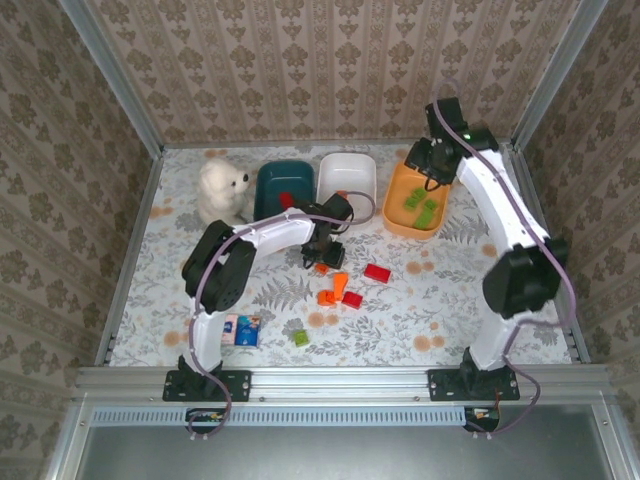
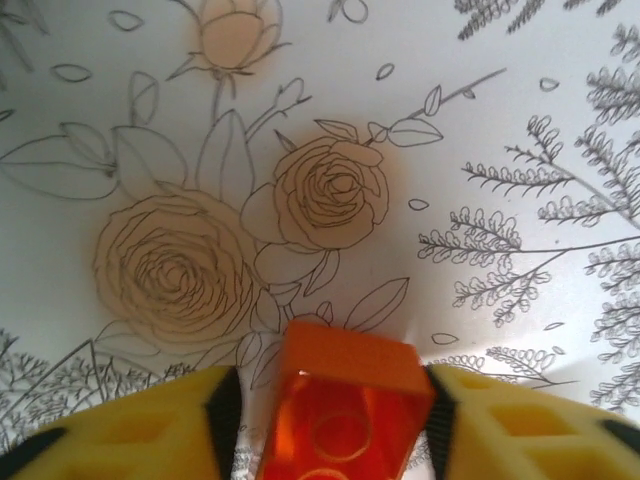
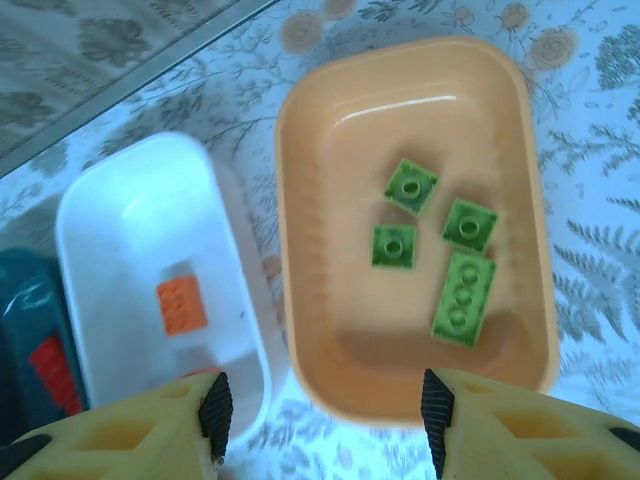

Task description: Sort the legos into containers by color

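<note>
Left wrist view: we find the left gripper [image 2: 328, 410] closing on an orange brick [image 2: 345, 365] near the middle of the tabletop [image 2: 520, 120], the right gripper [image 3: 323, 410] released over the orange bowl [image 3: 320, 200]; pickup in hand, next a lift and carry to the far-edge white bowl [image 1: 350, 175].

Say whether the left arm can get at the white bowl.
Probably yes: the white bowl sits just beyond the left gripper with nothing between; the right gripper hangs over the orange bowl.

The white-and-black left arm folds at its elbow. Its yellow-fingered left gripper [image 2: 330, 425] points downward, jaws closing on a small orange plastic brick [image 2: 350, 365]. The right arm stretches far forward, with the right gripper [image 3: 322, 415] facing down, jaws standing apart.
</note>
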`<state>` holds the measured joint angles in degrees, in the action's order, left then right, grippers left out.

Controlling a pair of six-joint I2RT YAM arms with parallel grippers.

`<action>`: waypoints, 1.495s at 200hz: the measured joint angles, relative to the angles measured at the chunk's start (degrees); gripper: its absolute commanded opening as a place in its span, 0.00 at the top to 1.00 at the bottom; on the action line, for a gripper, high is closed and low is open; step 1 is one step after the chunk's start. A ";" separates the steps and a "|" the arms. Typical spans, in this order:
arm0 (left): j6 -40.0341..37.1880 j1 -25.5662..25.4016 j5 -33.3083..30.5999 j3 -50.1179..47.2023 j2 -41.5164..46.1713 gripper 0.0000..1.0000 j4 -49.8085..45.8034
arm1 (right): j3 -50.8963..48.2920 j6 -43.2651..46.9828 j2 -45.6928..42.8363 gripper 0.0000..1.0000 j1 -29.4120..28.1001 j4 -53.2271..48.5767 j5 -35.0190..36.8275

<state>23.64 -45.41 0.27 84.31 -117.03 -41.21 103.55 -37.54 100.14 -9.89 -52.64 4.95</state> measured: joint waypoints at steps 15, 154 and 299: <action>-0.39 -0.11 -0.02 0.24 -0.37 0.68 -0.02 | -5.81 -0.20 -6.34 0.44 -0.07 0.70 -0.83; -0.13 5.88 3.30 41.46 -11.56 0.77 -2.47 | -39.36 -0.50 -41.31 0.46 -2.95 2.36 -11.23; 4.72 8.33 9.60 47.84 -26.49 0.43 -0.09 | -42.49 0.96 -45.35 0.44 -5.29 -0.28 -11.82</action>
<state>28.36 -37.08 9.87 132.16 -143.52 -41.30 61.06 -36.58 54.78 -15.18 -52.93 -6.87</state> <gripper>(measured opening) 0.565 0.558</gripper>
